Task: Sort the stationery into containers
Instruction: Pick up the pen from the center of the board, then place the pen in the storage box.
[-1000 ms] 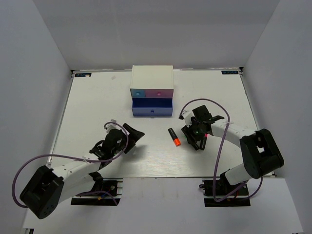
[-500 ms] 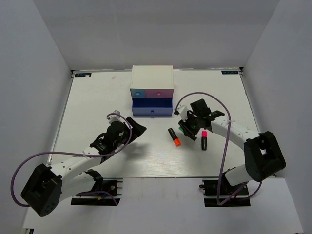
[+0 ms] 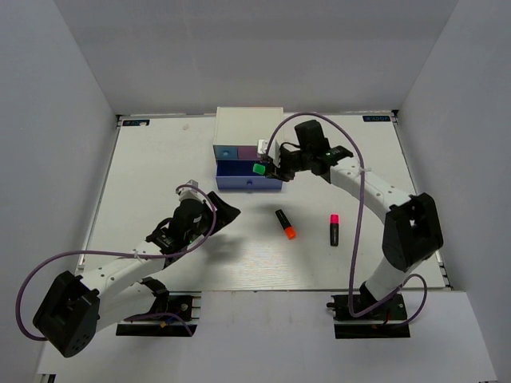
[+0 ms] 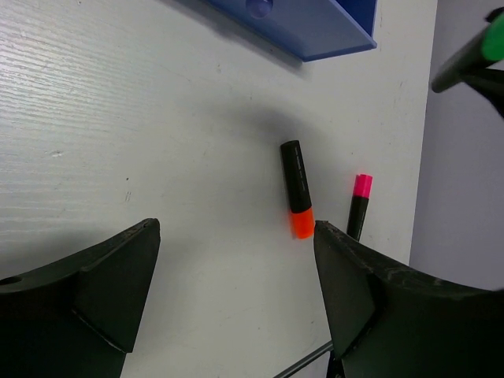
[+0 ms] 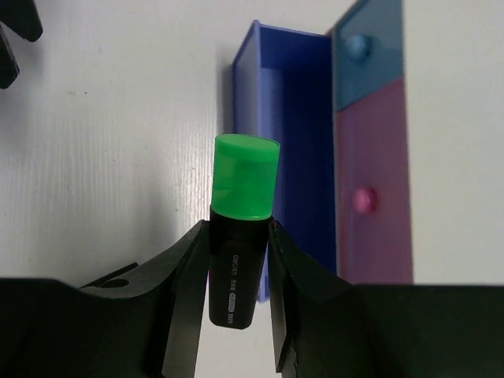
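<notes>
Right pincer clamped on green-ended marker, at the pulled-out blue drawer of white chest, far centre, left pincer wide, empty, above bench, orange-ended marker and pink-ended marker lying apart on bench, right of it.

white table, flat, matte, fine grain running side to side. grain is plainest in the left wrist view, with a few tiny dark specks on it.

three plain pale grey walls box the table in: back wall, left wall, right wall. each meets a table edge.

small dark label at the table's far left corner, small blue label at the far right corner. print on both too small to read.

faint smudge near the far edge, right of the dark label.

soft grey shadows lie on the table.
</notes>
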Robot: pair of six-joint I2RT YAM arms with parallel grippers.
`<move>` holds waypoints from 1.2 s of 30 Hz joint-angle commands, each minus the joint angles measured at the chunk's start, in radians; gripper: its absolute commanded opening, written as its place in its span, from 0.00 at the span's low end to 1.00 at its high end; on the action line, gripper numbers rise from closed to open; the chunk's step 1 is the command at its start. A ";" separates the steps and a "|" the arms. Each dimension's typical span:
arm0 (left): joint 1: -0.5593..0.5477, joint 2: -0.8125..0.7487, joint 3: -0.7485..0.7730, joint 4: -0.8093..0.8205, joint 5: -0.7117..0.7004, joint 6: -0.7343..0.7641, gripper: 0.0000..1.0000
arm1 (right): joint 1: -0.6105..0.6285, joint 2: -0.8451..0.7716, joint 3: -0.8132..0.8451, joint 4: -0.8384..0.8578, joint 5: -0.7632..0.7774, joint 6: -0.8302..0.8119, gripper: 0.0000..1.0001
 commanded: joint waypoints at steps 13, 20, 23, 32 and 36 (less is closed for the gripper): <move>-0.004 0.007 0.001 0.033 0.052 0.063 0.87 | 0.037 0.143 0.026 0.262 -0.030 -0.187 0.20; -0.004 0.073 0.054 0.061 0.084 0.063 0.87 | 0.032 0.200 0.013 0.298 0.048 -0.161 0.38; -0.014 0.121 0.097 0.061 0.107 0.063 0.86 | 0.029 0.229 0.033 0.350 0.086 -0.127 0.42; -0.044 0.247 0.265 -0.016 0.126 0.063 0.86 | 0.021 0.047 -0.125 0.396 0.051 -0.067 0.55; -0.092 0.358 0.414 -0.108 0.115 0.083 0.86 | 0.006 -0.091 -0.231 0.553 0.126 0.197 0.66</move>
